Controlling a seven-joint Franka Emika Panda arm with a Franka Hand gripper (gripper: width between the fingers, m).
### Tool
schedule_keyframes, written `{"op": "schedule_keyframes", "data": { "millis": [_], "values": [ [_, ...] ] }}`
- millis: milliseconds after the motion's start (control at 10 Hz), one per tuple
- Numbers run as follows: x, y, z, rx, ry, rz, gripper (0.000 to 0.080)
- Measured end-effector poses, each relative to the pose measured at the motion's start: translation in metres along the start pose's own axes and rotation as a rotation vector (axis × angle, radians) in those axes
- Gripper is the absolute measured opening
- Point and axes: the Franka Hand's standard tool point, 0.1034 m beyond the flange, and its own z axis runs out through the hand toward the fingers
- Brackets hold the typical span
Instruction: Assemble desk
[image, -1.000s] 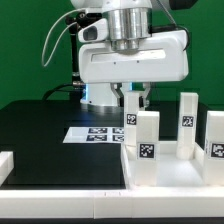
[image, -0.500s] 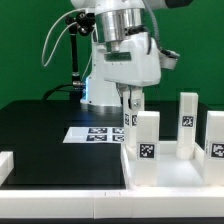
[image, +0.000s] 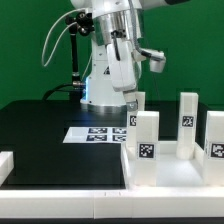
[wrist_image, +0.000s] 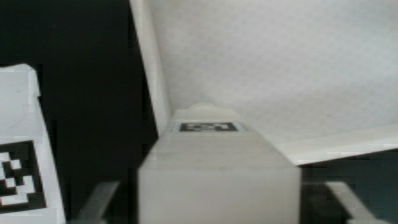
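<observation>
While the arm (image: 112, 45) leaned over the black table (image: 40, 135), its gripper (image: 134, 102) hung at the top of a white leg (image: 146, 140) standing upright on the desk panel (image: 175, 172), which lay at the table's edge on the exterior view's right. From the wrist view the same leg (wrist_image: 214, 165) filled the space between the two fingers (wrist_image: 350, 194), its tagged end away from the camera, yet I could not tell whether the pads pressed it. Three more legs stood on the panel, one (image: 187, 124) in front, one behind and one (image: 215, 135) at the exterior view's right. A fifth white block (image: 5, 163) lay at the exterior view's left. The marker board (image: 95, 134) lay flat behind the panel.
</observation>
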Motion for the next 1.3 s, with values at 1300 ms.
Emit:
{"op": "schedule_keyframes", "data": {
  "millis": [1300],
  "values": [
    [-0.009,0.002,0.003,-0.087,0.03,-1.247,0.0395]
  ]
}}
